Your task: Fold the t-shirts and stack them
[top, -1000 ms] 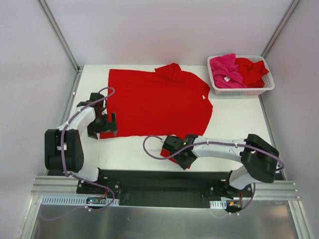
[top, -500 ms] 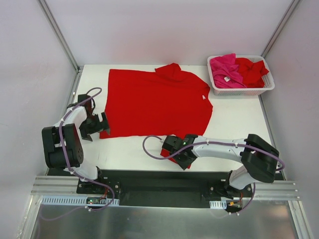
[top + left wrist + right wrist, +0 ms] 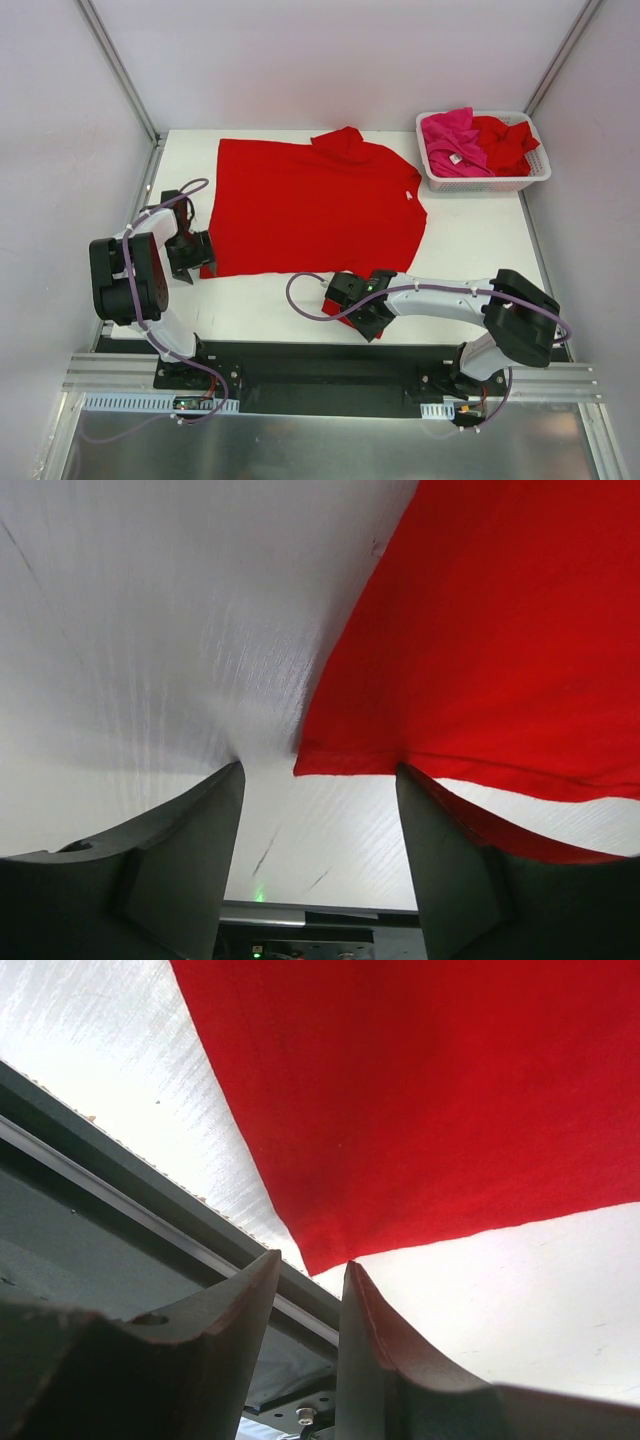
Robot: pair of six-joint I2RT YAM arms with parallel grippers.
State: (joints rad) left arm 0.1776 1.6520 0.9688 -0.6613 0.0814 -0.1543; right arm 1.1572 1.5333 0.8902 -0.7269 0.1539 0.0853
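A bright red t-shirt [image 3: 315, 205] lies spread flat on the white table. My left gripper [image 3: 203, 255] is at its near-left hem corner. In the left wrist view that corner [image 3: 330, 750] lies between the tips of my left gripper [image 3: 320, 770], whose jaws stand apart, the right finger [image 3: 450, 860] over the hem. My right gripper [image 3: 345, 300] is at a red corner of the shirt [image 3: 333, 308] by the table's near edge. My right gripper [image 3: 312, 1260] has a narrow gap, and the cloth's point [image 3: 330, 1240] lies flat just beyond the tips.
A white slotted basket [image 3: 535, 172] stands at the back right, holding a pink t-shirt [image 3: 452, 140] and a red one [image 3: 505, 140]. The black base rail [image 3: 320, 365] runs along the near edge. Grey walls close in both sides.
My left gripper has drawn back leftward to the shirt's near-left corner and its jaws have narrowed. The right arm and the shirt have stayed put.
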